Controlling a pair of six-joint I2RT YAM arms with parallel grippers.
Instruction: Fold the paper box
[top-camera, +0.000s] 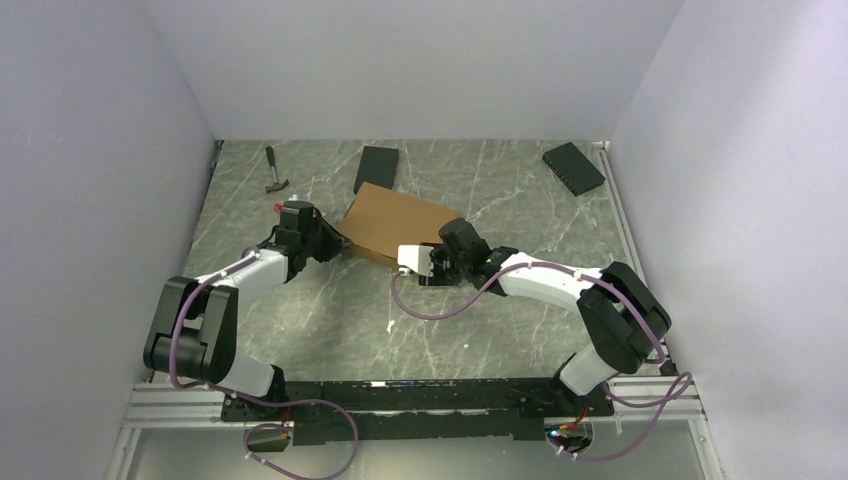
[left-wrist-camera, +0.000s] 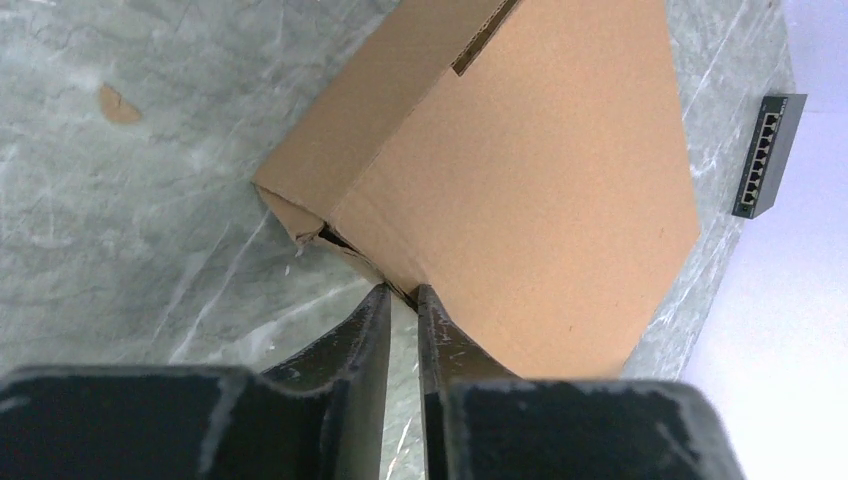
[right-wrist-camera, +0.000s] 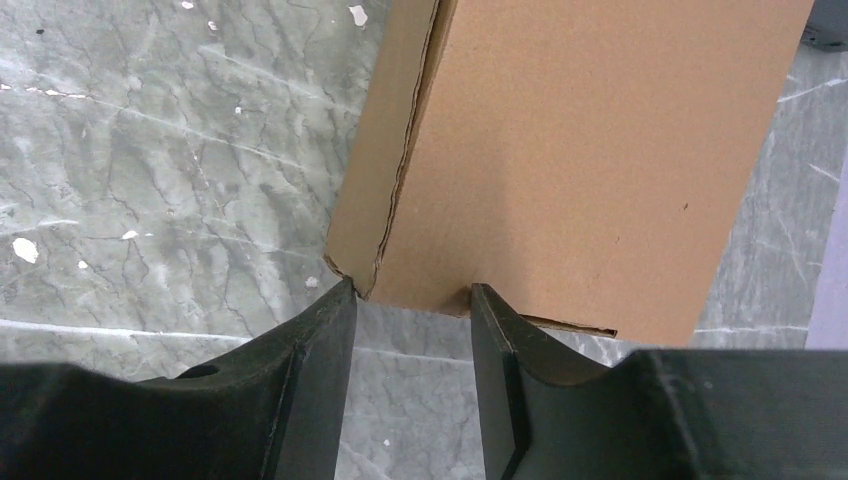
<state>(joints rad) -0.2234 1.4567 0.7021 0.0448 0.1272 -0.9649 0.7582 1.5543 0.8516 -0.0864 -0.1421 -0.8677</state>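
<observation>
Brown paper box (top-camera: 395, 222), folded shut, mid-table.

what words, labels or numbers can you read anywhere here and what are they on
None: no view shows any readable text.
paper box: plain brown, unprinted.
black device: shows a row of ports; any label is too small to read.
black box and hammer: no legible markings.

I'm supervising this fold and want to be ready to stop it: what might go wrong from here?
The left jaws nip only a thin edge of the paper box beside its crumpled corner; it may slip or tear. The right jaws sit at a corner where the side seam gapes; squeezing might crush it.
</observation>
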